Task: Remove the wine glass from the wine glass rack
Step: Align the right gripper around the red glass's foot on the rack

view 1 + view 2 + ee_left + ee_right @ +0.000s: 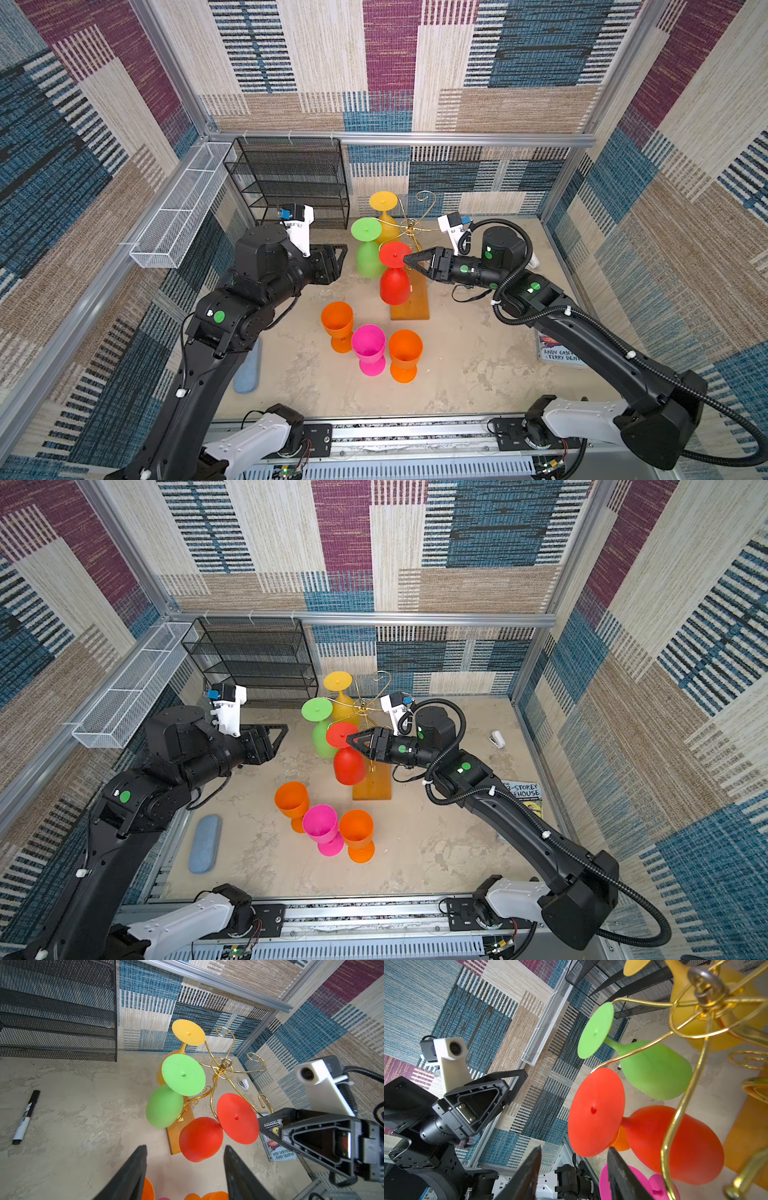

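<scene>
Pink cup (368, 345) and orange cups (337, 322) upright nearest, rack (413, 309) behind at 12 o'clock, red glass (395, 286) hung upside down on it, right gripper (406, 261) open, empty, at its foot's 3 o'clock edge, left gripper (340, 262) open, empty, at 9 o'clock.

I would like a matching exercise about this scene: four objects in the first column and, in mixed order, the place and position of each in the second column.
Column one:
1. red wine glass
2. pink wine glass
3. yellow wine glass
4. blue pad

Column two:
A. stands upright on the table, between two orange glasses
B. lies flat near the table's left edge
C. hangs upside down on the rack, towards the back wall
D. hangs upside down on the rack's near side

Pairs: 1-D, 2-A, 3-C, 4-B.
</scene>
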Controlling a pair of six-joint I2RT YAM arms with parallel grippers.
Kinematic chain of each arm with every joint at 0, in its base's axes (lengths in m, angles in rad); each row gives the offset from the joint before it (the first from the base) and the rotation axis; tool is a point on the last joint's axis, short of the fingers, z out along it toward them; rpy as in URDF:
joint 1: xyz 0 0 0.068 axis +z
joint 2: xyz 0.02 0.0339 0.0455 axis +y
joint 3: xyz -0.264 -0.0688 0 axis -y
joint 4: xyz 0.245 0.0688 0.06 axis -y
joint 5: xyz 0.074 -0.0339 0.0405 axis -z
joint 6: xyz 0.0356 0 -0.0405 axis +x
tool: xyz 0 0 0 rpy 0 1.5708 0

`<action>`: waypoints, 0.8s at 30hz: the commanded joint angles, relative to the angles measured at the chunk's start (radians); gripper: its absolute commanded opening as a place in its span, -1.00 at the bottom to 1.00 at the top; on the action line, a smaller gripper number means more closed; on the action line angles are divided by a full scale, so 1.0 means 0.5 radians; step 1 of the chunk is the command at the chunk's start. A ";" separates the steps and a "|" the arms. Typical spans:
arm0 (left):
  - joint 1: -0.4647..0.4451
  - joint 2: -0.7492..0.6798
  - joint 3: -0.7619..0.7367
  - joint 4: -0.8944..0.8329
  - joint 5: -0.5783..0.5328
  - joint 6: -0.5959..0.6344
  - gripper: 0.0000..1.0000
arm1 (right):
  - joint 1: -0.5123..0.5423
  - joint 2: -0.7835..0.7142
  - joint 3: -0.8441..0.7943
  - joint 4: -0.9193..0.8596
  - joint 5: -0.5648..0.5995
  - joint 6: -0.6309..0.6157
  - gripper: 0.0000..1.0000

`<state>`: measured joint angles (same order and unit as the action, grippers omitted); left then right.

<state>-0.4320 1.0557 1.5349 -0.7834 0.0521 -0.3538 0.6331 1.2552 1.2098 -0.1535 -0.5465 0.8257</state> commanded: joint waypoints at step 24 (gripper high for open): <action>0.054 -0.048 -0.106 0.043 0.055 0.051 0.21 | 0.007 0.117 0.041 0.137 0.079 0.103 -0.47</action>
<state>-0.4080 1.0370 1.4868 -0.7822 0.0608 -0.3416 0.6353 1.3132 1.2221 -0.1196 -0.5205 0.8631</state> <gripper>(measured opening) 0.605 0.271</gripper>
